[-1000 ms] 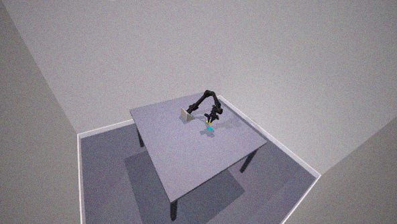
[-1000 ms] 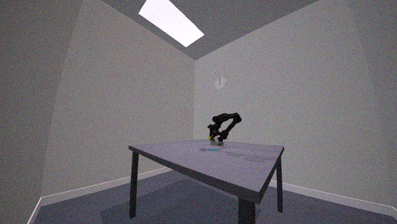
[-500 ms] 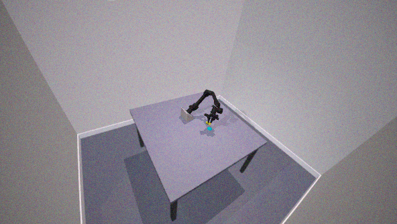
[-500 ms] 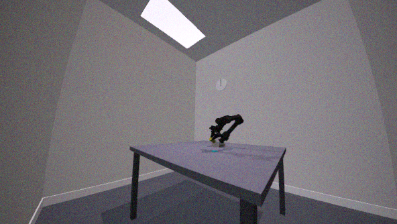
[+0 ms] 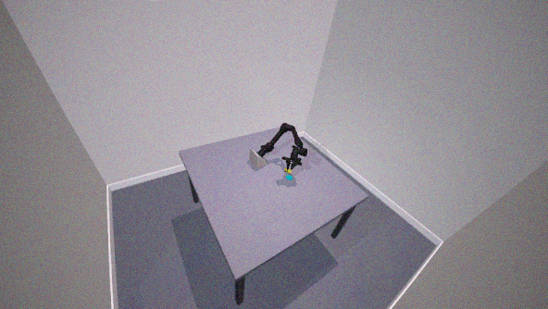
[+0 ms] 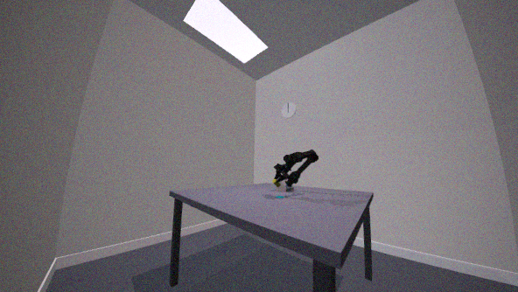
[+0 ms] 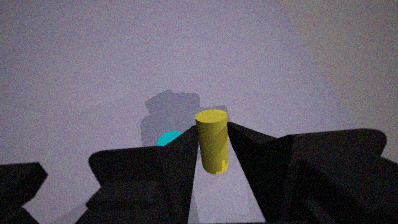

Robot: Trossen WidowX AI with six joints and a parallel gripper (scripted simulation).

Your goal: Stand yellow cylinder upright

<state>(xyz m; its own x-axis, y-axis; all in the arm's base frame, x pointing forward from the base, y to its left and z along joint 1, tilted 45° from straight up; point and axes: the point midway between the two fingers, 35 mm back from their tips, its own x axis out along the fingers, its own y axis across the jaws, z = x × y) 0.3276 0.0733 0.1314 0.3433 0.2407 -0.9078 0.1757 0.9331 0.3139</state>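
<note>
The yellow tall cylinder [image 5: 288,171] [image 6: 276,181] [image 7: 214,145] is held between the two black fingers of my gripper [image 5: 289,168] [image 7: 212,127]. The gripper is shut on it. In the exterior view the cylinder hangs above the table top and looks tilted, though it is small there. In the wrist view one round end faces up the picture. The cyan circle [image 5: 289,178] [image 6: 280,197] [image 7: 170,138] lies flat on the table, lower than the cylinder. In the wrist view it shows left of the cylinder, partly hidden by the left finger.
A pale upright panel [image 5: 256,159] stands on the table [image 5: 241,222] [image 6: 306,223] near the arm's base. The arm [image 5: 285,127] [image 6: 311,155] arches over from there. The gripper's shadow falls around the circle. A table edge lies beyond the arm.
</note>
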